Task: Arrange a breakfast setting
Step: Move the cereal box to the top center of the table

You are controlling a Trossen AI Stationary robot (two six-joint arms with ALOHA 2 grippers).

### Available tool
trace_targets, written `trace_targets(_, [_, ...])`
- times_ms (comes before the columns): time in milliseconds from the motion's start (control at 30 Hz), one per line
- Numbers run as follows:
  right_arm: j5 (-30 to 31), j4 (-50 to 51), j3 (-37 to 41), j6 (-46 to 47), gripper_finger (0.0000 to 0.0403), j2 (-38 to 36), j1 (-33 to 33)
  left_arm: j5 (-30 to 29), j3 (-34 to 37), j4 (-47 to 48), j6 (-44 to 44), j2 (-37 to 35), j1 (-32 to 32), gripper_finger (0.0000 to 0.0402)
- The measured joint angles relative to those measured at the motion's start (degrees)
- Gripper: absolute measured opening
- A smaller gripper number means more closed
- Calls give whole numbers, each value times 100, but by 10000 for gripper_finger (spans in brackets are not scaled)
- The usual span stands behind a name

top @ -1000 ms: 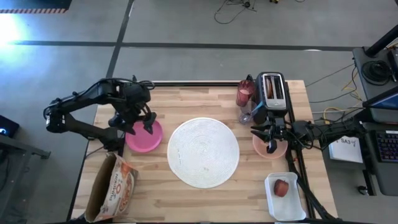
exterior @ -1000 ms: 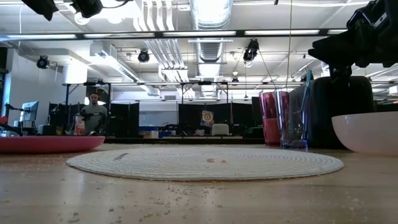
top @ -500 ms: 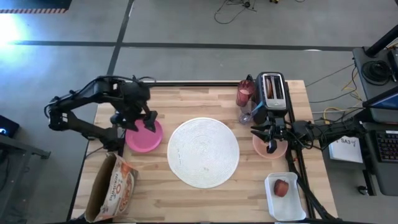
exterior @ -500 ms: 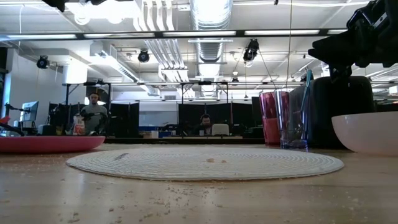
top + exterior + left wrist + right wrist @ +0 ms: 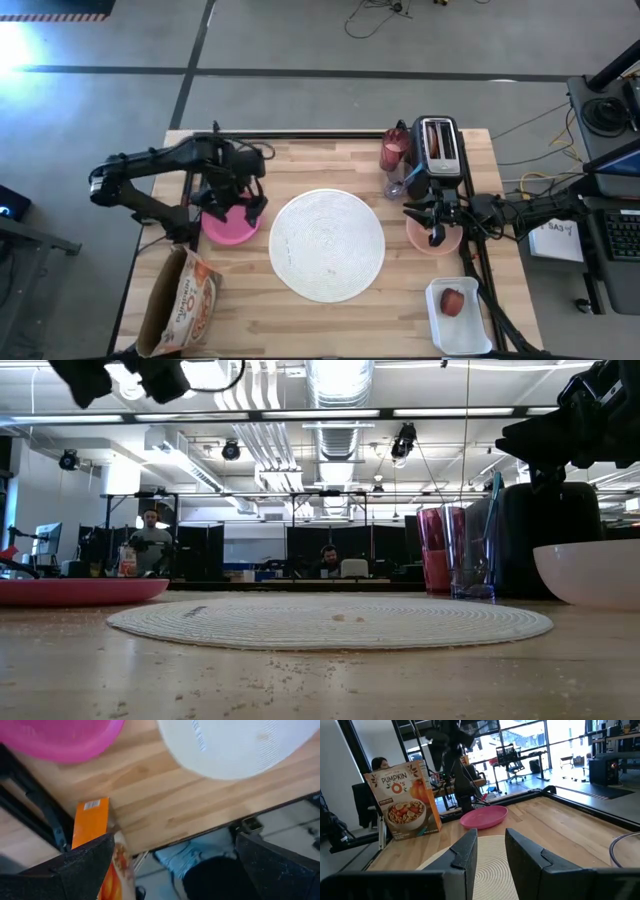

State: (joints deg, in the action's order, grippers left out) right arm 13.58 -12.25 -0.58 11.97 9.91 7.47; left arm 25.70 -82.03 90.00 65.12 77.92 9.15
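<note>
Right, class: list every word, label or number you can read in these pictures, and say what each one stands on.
"PUMPKIN O's": front of the cereal box, right wrist view.
Small panel beside the bowl picture on that box: too small to read.
Barcode label on the box's orange edge, left wrist view: blurred.
Faint marks on the white placemat: unreadable.
Paper note by the keyboard, high view: handwriting too small to read.

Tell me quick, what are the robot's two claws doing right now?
Left gripper: open, empty, above the magenta plate.
Right gripper: over the peach bowl, fingers slightly apart, holding nothing.
</note>
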Motion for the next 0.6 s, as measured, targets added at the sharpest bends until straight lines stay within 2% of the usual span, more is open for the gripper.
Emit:
trace_targets(400, [0,0,0,0,91,1,2,1282,1713,-3,28,-20,-37,400])
trace_targets(600, [1,0,0,0,91,1,-1,1488,2244,0,28,-20,-37,400])
